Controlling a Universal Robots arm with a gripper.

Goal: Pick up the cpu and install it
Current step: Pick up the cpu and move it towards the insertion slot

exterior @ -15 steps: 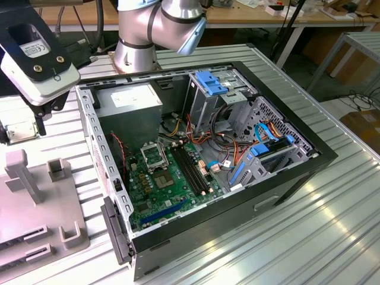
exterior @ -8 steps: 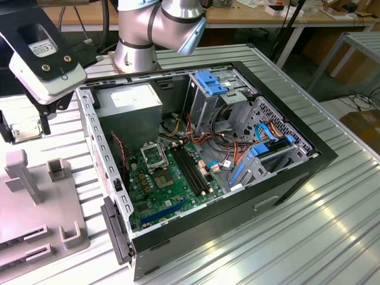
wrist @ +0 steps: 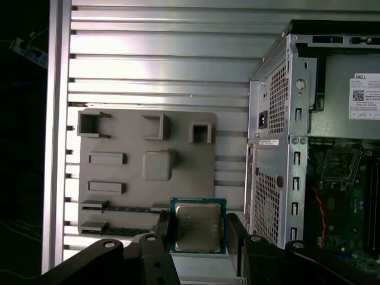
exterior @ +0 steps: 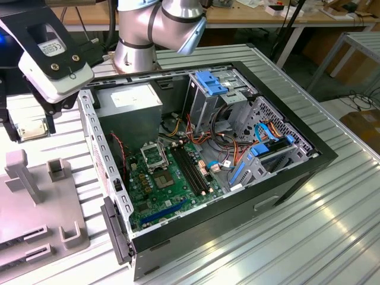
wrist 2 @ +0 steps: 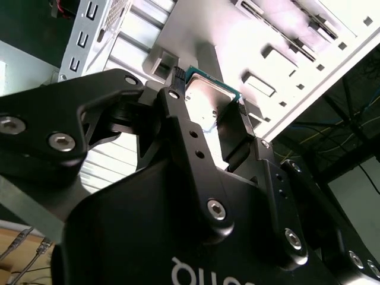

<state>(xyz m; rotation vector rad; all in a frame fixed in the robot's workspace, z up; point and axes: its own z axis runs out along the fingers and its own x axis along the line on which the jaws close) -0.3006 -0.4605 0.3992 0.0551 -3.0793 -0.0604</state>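
A grey fixture plate (exterior: 24, 205) with raised pockets and posts lies on the ribbed metal table (exterior: 309, 237) at the exterior view's left, close to the table's edge on that side. The gripper (exterior: 29, 127) hangs above this end of the table, clear of the plate.

Next along, an open computer case (exterior: 297, 172) lies on its side across the middle of the table. Its perforated steel wall (exterior: 89, 127) stands between the gripper and the interior. Inside, the green motherboard (exterior: 172, 190) lies flat on the case floor. The metal-framed socket (exterior: 153, 155) sits near the motherboard's far edge, just below the grey power supply (exterior: 127, 104). Toward the exterior view's right are a drive cage with blue latches (exterior: 211, 83) and bundles of coloured cables (exterior: 237, 136). The arm's base (exterior: 139, 41) stands behind the case.

The cpu (wrist: 197, 225) is in the air, off the table and well apart from the socket. The jaws are closed on it. In the first wrist view a black finger (wrist: 161, 227) presses against each of two opposite edges, and the silver-grey top is bare between them.
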